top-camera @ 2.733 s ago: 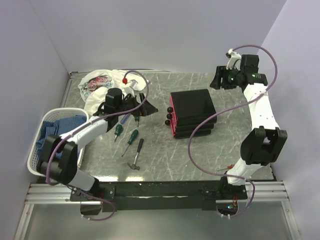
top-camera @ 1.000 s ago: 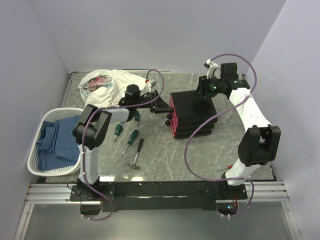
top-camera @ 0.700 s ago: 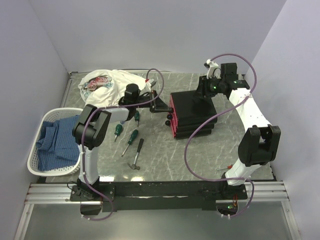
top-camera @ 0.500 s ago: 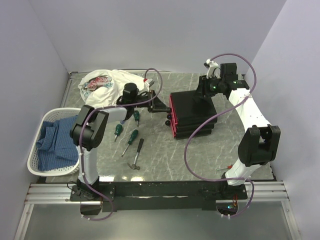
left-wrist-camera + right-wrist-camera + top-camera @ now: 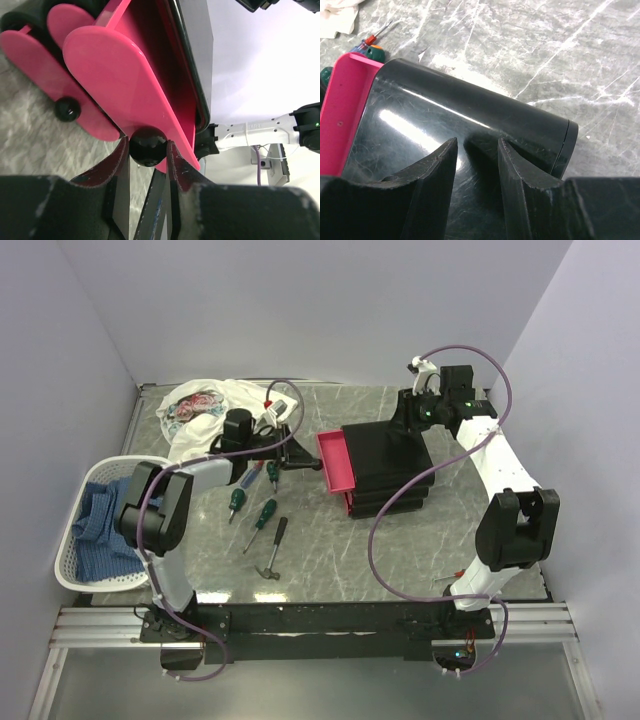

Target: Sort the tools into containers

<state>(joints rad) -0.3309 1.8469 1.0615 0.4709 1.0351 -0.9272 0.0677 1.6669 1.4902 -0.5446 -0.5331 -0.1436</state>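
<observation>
Pulls the top drawer (image 5: 336, 462) out of the drawer unit (image 5: 390, 455), shut a moment ago, left gripper (image 5: 146, 150) clamped on its knob (image 5: 147, 144), right gripper (image 5: 475, 150) spread over the unit's top. Leaves hammer (image 5: 268, 570) and screwdrivers (image 5: 265, 512) unsorted on the table (image 5: 420, 550).

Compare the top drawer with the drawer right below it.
The top drawer stands pulled out of the black unit; the drawer below sits pushed in. The top drawer's knob is pinched by the left gripper; the lower knob is free. Both have pink fronts and round black knobs.
</observation>
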